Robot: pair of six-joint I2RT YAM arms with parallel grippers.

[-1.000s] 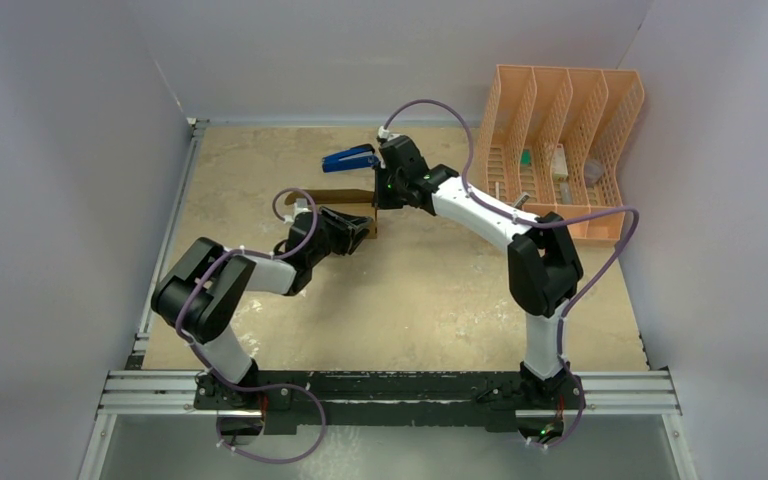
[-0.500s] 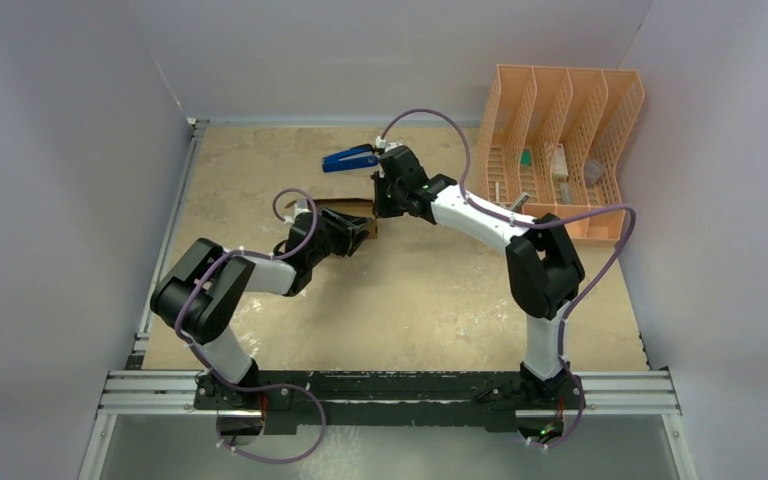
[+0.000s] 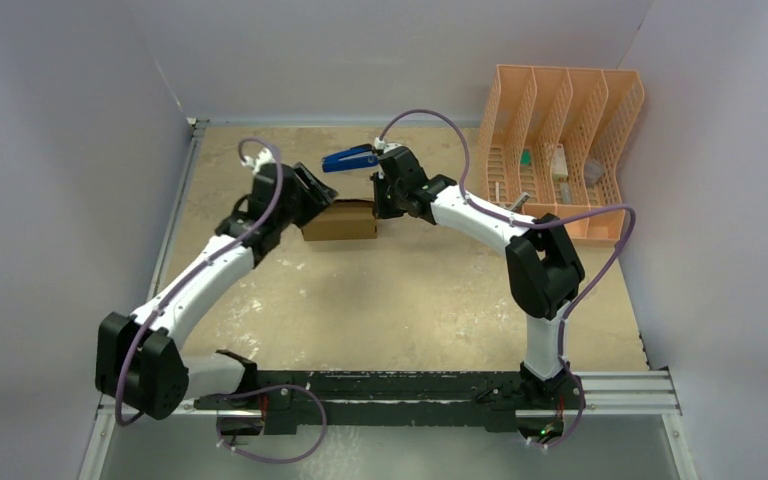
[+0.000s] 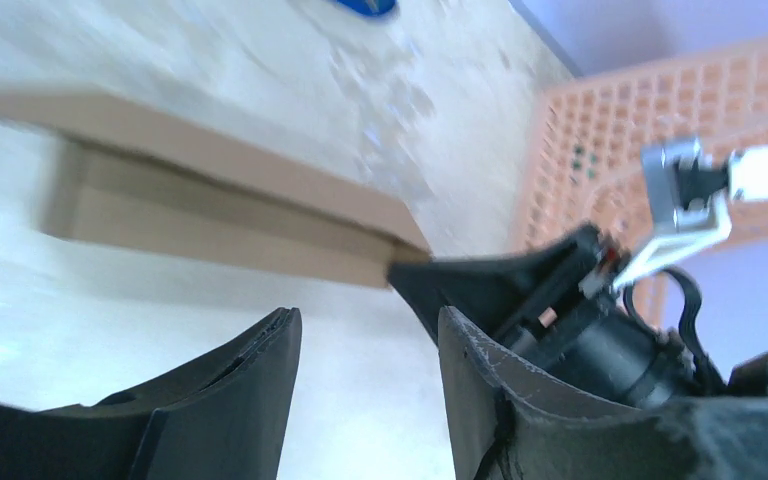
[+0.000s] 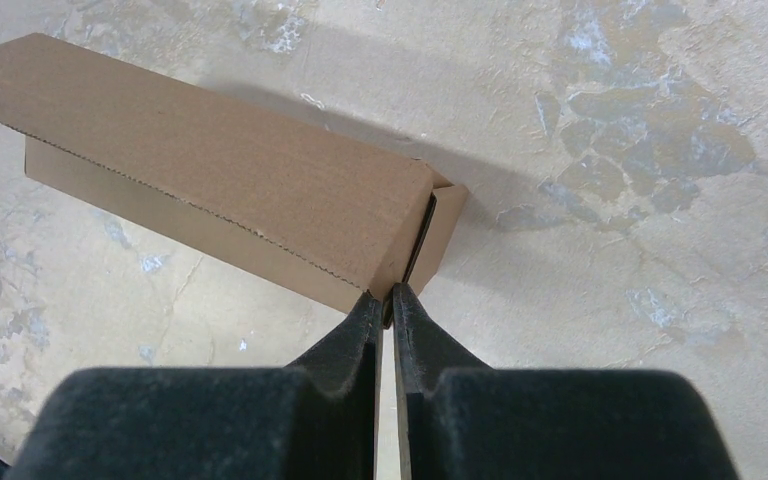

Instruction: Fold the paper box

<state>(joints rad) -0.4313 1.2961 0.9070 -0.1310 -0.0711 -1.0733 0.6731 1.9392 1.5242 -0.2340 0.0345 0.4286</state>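
Right wrist view: my right hand (image 5: 382, 298) pinches the paper box (image 5: 210, 165) at its end corner; left hand (image 4: 365, 320) gapes empty. Probably closing up; next I'd press that end shut.

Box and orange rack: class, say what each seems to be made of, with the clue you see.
The box looks like corrugated cardboard, matt brown, with a wavy cut edge. The rack is probably plastic, peach-orange, moulded as an open grid.

Paper box (image 5: 210, 170) — matt, plain brown cardboard
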